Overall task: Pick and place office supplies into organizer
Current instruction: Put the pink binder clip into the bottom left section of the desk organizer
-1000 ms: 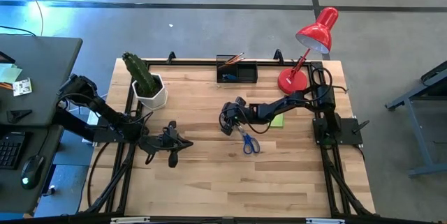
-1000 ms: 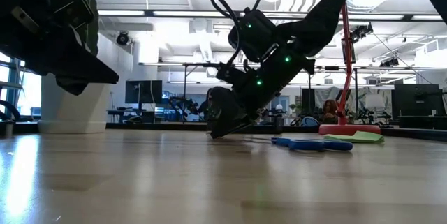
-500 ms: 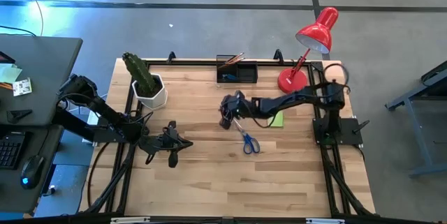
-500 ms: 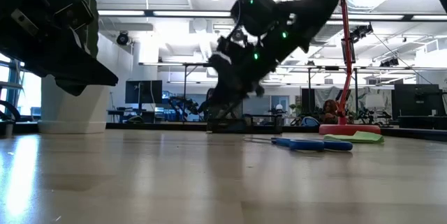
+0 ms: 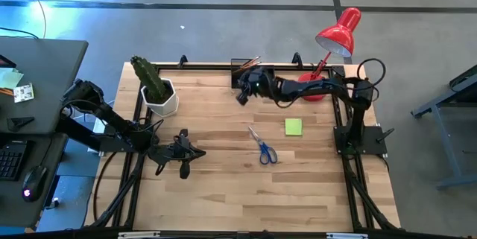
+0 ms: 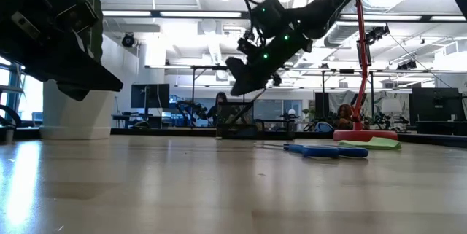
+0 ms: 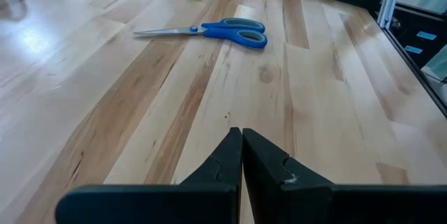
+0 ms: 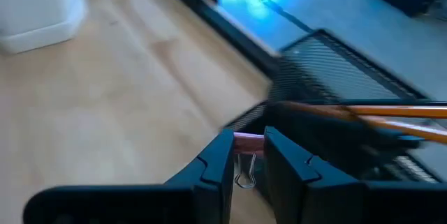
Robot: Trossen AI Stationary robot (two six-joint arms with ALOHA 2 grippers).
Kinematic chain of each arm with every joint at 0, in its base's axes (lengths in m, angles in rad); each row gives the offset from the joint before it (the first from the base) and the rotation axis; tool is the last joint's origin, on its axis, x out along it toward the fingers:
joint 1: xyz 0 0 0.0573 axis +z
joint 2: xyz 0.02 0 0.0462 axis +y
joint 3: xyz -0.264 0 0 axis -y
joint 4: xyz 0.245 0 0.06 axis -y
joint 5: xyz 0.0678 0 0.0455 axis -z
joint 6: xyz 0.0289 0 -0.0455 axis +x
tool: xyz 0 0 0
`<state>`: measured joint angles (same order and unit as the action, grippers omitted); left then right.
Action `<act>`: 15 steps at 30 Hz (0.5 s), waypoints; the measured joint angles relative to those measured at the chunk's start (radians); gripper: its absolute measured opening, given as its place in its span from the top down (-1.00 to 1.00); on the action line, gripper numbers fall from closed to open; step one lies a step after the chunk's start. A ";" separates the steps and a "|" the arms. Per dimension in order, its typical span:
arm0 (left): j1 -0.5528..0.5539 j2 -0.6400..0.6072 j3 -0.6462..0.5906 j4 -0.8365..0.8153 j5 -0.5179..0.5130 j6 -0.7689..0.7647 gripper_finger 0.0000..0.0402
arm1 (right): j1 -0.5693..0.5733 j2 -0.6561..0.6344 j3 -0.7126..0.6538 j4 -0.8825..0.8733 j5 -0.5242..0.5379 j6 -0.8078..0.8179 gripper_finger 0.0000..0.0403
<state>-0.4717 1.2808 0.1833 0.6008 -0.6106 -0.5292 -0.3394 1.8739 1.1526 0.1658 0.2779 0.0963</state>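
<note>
The black mesh organizer (image 5: pixel 253 80) stands at the table's far edge with wooden pencils (image 8: pixel 391 116) in it. My right gripper (image 5: pixel 243 94) hovers beside the organizer's near left corner, raised off the table (image 6: pixel 244 84), shut on a small pink binder clip (image 8: pixel 246 144). Blue-handled scissors (image 5: pixel 262 149) and a lime-green sticky pad (image 5: pixel 294 126) lie flat on the table. My left gripper (image 5: pixel 183 154) is shut and empty at the table's left, near side. My right gripper pinches the binder clip by its pink body (image 8: pixel 248 139) between its two fingers, at their free ends. The clip's wire loop (image 8: pixel 244 179) hangs below the body. The clip is lifted clear of the table, just in front of the organizer's wall (image 8: pixel 328 70).
A red desk lamp (image 5: pixel 328 60) stands at the far right, right of the organizer. A cactus in a white pot (image 5: pixel 158 94) stands at the far left. Bare wood lies between the scissors and the near edge.
My right gripper has risen from the table beside the scissors and gone toward the far edge, to the organizer's near left corner. The scissors and sticky pad have stayed where they were.
</note>
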 joint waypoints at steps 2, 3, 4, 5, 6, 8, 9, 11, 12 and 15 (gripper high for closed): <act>0.000 0.000 0.000 -0.001 0.000 0.000 0.98 | -0.028 0.000 -0.002 0.002 0.000 0.000 0.72; 0.000 0.000 0.000 -0.003 0.000 0.000 0.98 | -0.040 0.000 -0.002 0.000 -0.002 0.000 0.72; 0.000 0.000 0.000 -0.005 0.000 0.000 0.99 | -0.051 0.000 -0.002 -0.001 -0.005 0.000 0.72; 0.000 0.000 0.000 -0.006 0.000 0.000 0.98 | -0.060 0.000 -0.002 0.001 -0.011 0.000 0.72; 0.000 0.000 0.000 -0.006 0.000 0.001 0.98 | -0.069 0.000 -0.002 0.008 -0.018 0.000 0.71; 0.000 0.000 0.000 -0.006 -0.004 0.004 0.98 | -0.084 0.000 -0.003 0.019 -0.037 0.000 0.70; 0.000 0.000 0.000 -0.006 -0.004 0.005 0.98 | -0.090 0.000 -0.003 0.020 -0.050 0.004 0.69; 0.000 0.000 0.000 -0.006 -0.004 0.005 0.98 | -0.096 0.001 -0.003 0.019 -0.051 0.016 0.67; 0.000 0.000 0.000 -0.006 -0.004 0.005 0.98 | -0.098 0.001 -0.003 0.019 -0.050 0.016 0.66; 0.000 0.000 0.000 -0.006 -0.005 0.006 0.99 | -0.100 0.001 -0.003 0.020 -0.047 0.016 0.61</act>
<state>-0.4717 1.2808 0.1833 0.5945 -0.6151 -0.5236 -0.4389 1.8748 1.1495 0.1859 0.2311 0.1121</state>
